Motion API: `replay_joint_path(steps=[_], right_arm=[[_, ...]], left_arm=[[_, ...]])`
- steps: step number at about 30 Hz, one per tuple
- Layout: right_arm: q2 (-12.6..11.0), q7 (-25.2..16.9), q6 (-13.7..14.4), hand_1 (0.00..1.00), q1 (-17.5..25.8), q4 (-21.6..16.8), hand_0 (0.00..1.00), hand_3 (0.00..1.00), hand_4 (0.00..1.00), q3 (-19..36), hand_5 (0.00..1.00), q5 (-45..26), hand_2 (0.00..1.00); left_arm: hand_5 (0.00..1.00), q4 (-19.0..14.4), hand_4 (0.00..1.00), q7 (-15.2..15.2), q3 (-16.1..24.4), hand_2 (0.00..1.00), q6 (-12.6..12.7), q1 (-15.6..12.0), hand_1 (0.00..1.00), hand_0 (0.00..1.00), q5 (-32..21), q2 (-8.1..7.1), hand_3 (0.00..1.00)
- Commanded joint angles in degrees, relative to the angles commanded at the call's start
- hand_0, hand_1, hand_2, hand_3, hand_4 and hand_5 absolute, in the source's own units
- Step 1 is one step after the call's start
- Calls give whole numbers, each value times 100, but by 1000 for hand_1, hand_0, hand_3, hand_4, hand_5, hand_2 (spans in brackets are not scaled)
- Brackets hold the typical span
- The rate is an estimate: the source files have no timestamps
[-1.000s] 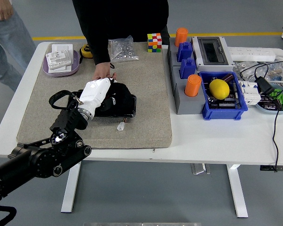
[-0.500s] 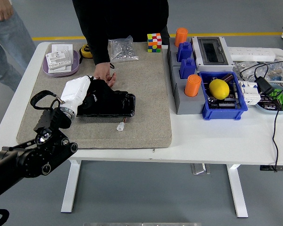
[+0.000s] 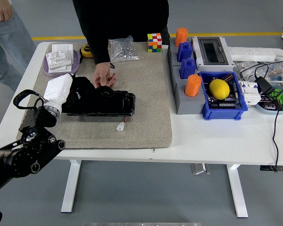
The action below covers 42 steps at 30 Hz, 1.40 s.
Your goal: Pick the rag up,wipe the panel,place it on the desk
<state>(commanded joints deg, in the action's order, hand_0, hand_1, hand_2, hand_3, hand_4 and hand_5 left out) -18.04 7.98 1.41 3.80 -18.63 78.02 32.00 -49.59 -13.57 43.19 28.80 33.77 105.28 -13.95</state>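
The robot's left hand [image 3: 61, 90] grips the black rag [image 3: 82, 96], pressing it onto the left end of the black panel [image 3: 111, 104], which lies on the beige mat [image 3: 146, 99]. A person's hand [image 3: 104, 75] rests on the panel's far edge.

My left hand [image 3: 61, 89] has a smooth white plastic shell with a dull sheen, and it presses a soft, matt black cloth rag [image 3: 82, 94] onto the glossy black panel [image 3: 114, 103], which catches small highlights along its edges. Under them lies a coarse, felt-like beige mat [image 3: 146, 108] with a rough woven look, on the smooth white table [image 3: 217, 136]. Farther off, the bin [image 3: 224, 106] is shiny blue plastic and the bag [image 3: 122, 49] is crinkled clear plastic.
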Motion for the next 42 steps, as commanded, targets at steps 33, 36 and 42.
replay_joint_path(steps=[33,36,42], right_arm=[[-24,2,-20,517,-27,-7,710,610,998,-43,657,-6,664],[-26,13,-31,517,-24,0,710,610,998,-31,656,12,664],[-21,0,-26,517,-42,-6,710,611,998,-35,656,17,664]], left_arm=[[2,-41,2,-90,-608,459,-5,213,121,303,-146,276,212],[2,-3,2,-109,-761,458,-21,291,121,304,-203,374,213],[2,-48,2,-123,-1046,459,-33,448,121,303,-282,498,213]])
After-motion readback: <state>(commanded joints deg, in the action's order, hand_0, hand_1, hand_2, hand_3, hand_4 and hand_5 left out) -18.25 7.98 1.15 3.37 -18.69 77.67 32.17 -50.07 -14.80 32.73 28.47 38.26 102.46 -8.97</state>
